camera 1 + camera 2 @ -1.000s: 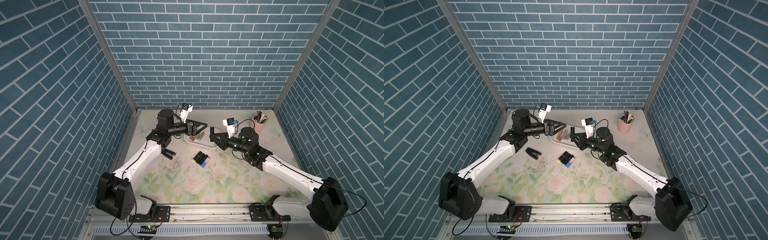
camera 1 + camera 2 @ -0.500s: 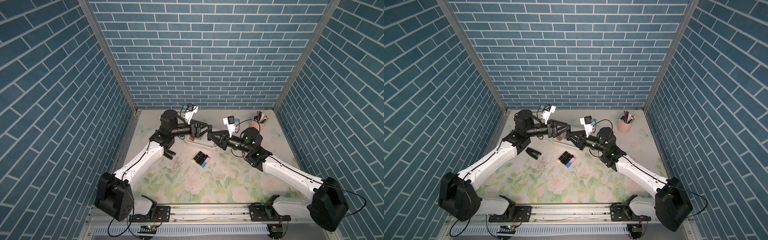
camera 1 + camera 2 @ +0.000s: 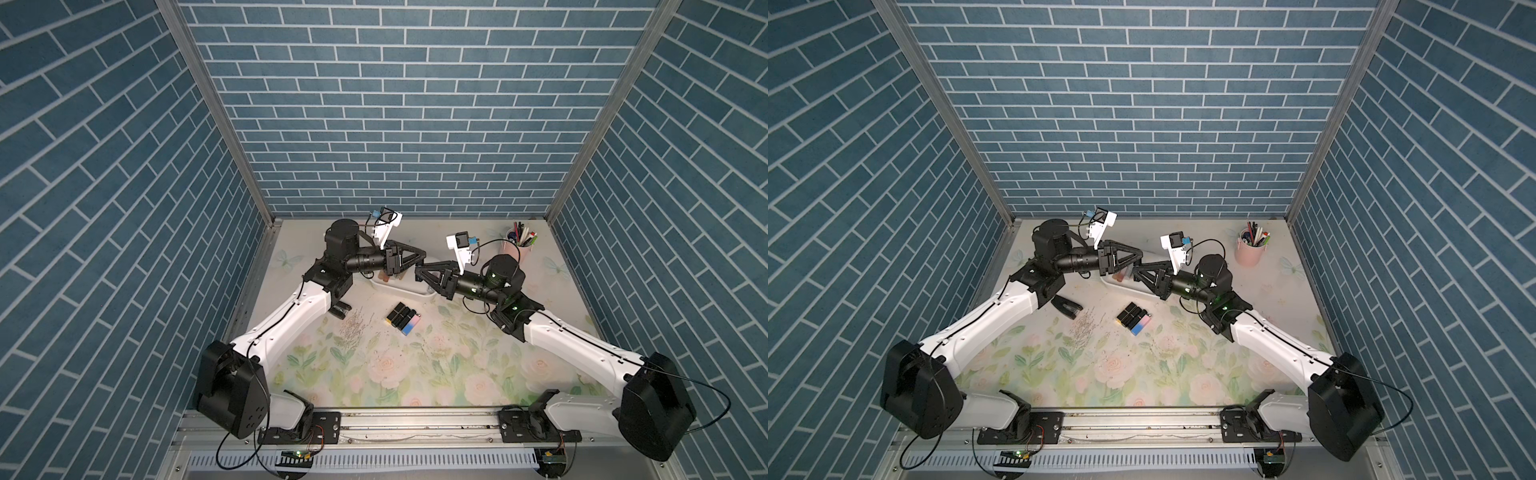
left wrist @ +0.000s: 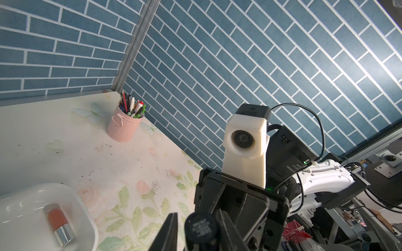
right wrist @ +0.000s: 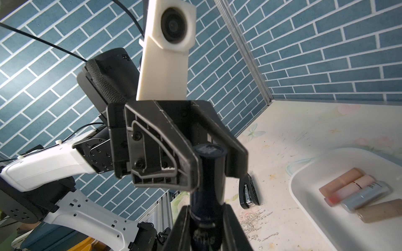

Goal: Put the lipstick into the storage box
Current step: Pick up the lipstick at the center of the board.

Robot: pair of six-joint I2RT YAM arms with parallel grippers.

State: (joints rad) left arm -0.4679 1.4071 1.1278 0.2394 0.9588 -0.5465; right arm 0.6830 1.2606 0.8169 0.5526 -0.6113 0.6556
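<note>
The right gripper [image 5: 206,226] is clamped on one end of a dark lipstick [image 5: 207,184], and the left gripper [image 4: 196,230] is closing around the other end. The lipstick hangs in the air between them, close by the white box [image 5: 313,171], where other lipsticks [image 5: 356,195] lie.

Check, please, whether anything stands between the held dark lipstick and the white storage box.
Nothing visible does. The lipstick is in the air near the storage box, gripped by the right gripper, with the left gripper closing around it. A few other tubes lie in the box, but the floor beside them is bare.
</note>
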